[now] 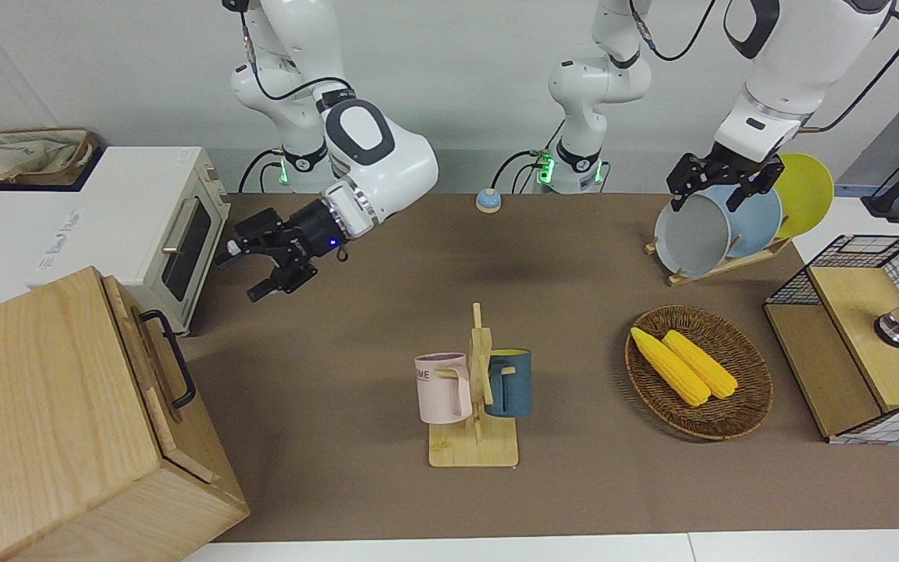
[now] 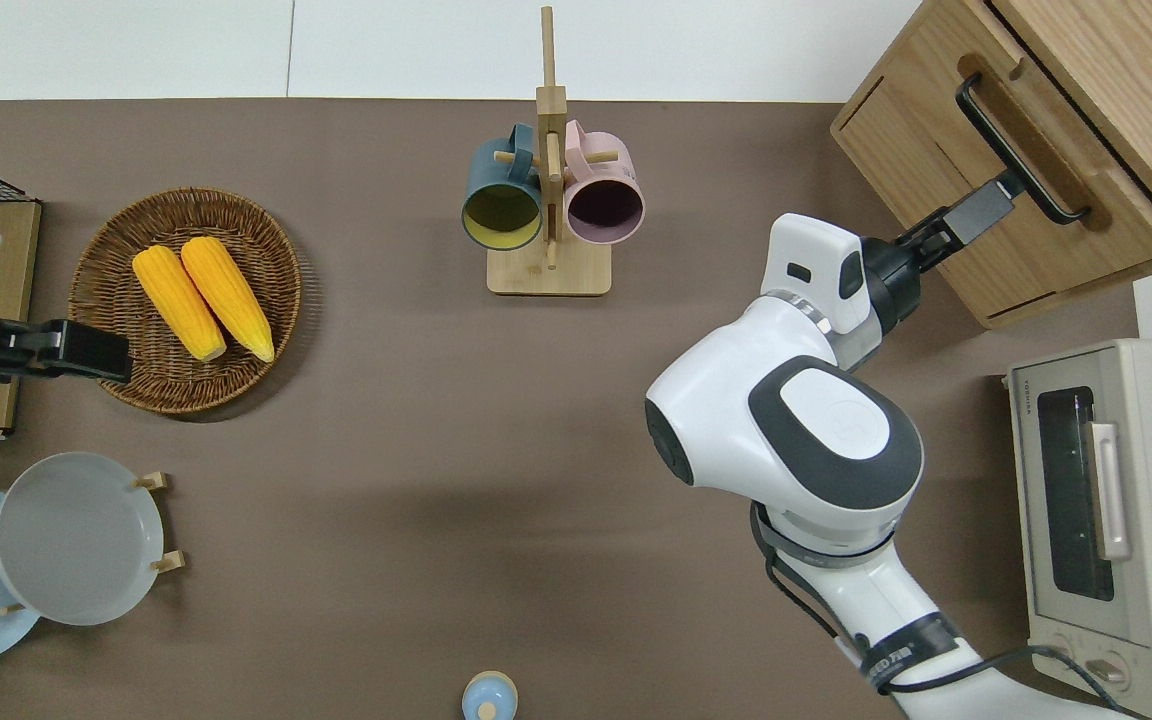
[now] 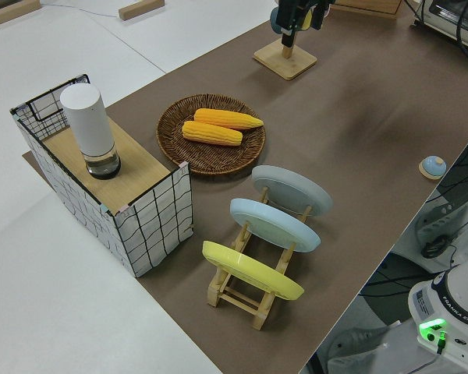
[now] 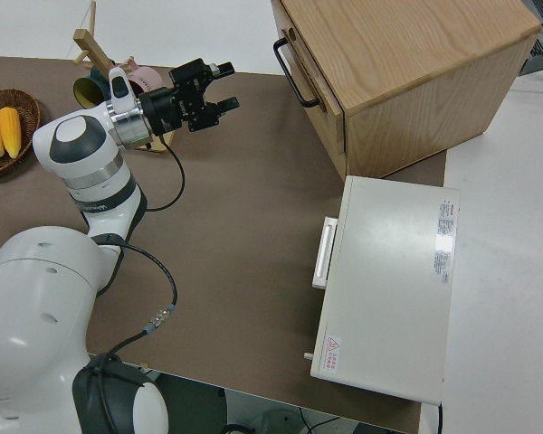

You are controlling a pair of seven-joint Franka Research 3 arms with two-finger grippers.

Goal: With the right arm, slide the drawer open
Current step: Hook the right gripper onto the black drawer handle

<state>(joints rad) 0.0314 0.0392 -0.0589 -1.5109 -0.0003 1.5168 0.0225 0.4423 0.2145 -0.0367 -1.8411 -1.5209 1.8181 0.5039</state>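
Note:
The drawer (image 1: 145, 351) is shut in the top of the light-wood cabinet (image 1: 44, 414) at the right arm's end of the table. Its black bar handle (image 1: 172, 361) faces the table. The drawer also shows in the overhead view (image 2: 1046, 120) and the right side view (image 4: 319, 77). My right gripper (image 1: 243, 273) is open and empty, with the blue light on its wrist, and points at the handle. In the overhead view the gripper (image 2: 986, 205) reaches up to the handle (image 2: 1021, 150). In the right side view the gripper (image 4: 228, 88) is still a gap away from the handle. My left arm is parked, its gripper (image 1: 719, 193) open.
A white toaster oven (image 1: 145, 226) stands beside the cabinet, nearer to the robots. A mug rack (image 1: 474, 398) with two mugs stands mid-table. Toward the left arm's end are a basket with corn (image 1: 754, 390), a plate rack (image 1: 723, 226) and a wire-mesh rack (image 1: 863, 343).

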